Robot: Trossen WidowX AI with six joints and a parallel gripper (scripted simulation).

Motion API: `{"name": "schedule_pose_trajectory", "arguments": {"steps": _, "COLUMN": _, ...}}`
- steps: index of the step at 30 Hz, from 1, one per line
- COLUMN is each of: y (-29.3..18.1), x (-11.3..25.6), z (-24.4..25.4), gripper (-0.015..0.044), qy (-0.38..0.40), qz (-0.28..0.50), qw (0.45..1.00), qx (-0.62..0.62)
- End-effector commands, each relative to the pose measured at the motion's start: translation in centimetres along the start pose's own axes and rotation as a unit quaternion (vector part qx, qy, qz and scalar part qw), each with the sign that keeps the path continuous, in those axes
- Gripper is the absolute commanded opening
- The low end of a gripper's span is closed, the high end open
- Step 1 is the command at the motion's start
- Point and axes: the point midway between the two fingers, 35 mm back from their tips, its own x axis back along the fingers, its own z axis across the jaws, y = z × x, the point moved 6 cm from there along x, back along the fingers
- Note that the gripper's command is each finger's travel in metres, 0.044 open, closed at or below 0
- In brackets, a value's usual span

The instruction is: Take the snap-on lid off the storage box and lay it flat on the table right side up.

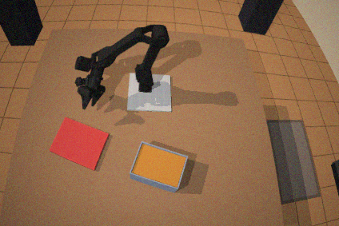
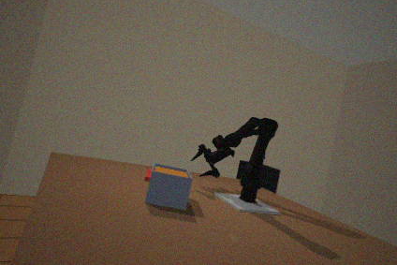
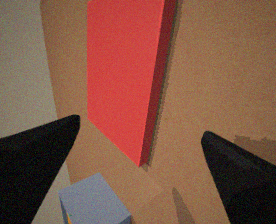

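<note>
The storage box (image 1: 153, 183) (image 2: 169, 191) (image 3: 95, 196) is blue-grey and stands upright on the table, uncovered, with an orange surface (image 1: 160, 165) showing inside its rim. The red lid (image 1: 80, 144) (image 2: 148, 174) (image 3: 121, 65) lies flat on the table, apart from the box, with its smooth plain face up; in the exterior view it is mostly hidden behind the box. My gripper (image 1: 89, 106) (image 2: 197, 168) (image 3: 143, 129) is open and empty. It hangs above the table on the arm-base side of the lid, clear of both lid and box.
The arm's white base plate (image 1: 161, 105) (image 2: 262, 209) sits on the brown table (image 1: 224, 140) (image 2: 94, 215), behind the box in the top view. Dark blocks (image 1: 20, 12) (image 1: 264, 4) stand beyond the table's far corners. A grey translucent panel (image 1: 293, 160) lies past its right edge.
</note>
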Motion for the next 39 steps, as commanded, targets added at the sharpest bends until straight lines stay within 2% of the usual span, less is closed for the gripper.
{"name": "schedule_pose_trajectory", "arguments": {"steps": 1, "y": 0.1, "x": 0.9, "z": 0.8, "gripper": 0.0440, "qy": 0.005, "qz": -0.003, "qw": 1.000, "qx": 0.007}}
{"name": "schedule_pose_trajectory", "arguments": {"steps": 26, "y": 0.1, "x": 5.2, "z": 3.2, "gripper": 0.0440, "qy": 0.004, "qz": -0.003, "qw": 1.000, "qx": 0.007}}
{"name": "schedule_pose_trajectory", "arguments": {"steps": 39, "y": 0.0, "x": 4.8, "z": 2.6, "gripper": 0.0440, "qy": 0.004, "qz": -0.003, "qw": 1.000, "qx": 0.007}}
